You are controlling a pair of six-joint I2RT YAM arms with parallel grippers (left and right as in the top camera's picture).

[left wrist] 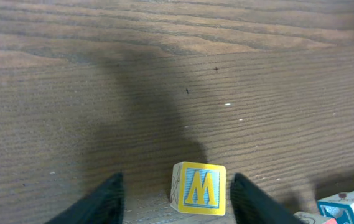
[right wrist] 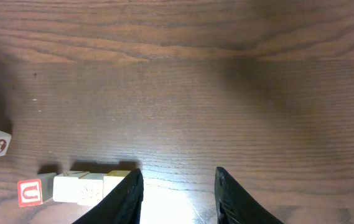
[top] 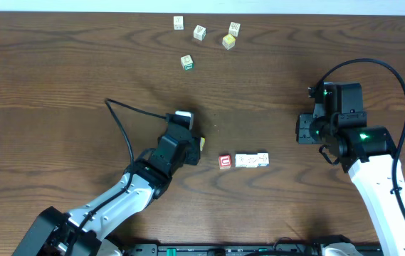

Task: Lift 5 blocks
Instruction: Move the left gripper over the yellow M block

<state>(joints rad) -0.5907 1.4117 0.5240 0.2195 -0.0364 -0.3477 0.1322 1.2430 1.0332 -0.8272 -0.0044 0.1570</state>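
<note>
left gripper [left wrist: 177, 186]: jaws apart, gripping nothing | yellow W block [left wrist: 199, 188]: on table [left wrist: 102, 74] between its fingers, gap either side | red block [top: 225, 162] + whitish blocks [top: 245, 161]: row, red slightly apart, 4 o'clock of left gripper | right gripper [right wrist: 178, 194]: part open, empty; row at its 9 o'clock, apart

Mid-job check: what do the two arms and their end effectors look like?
Both arms have white links with black joint housings. The left arm trails a thin black cable; the right arm carries a black cable loop and green lights. The left end effector and right end effector each have two black tapered fingers.
</note>
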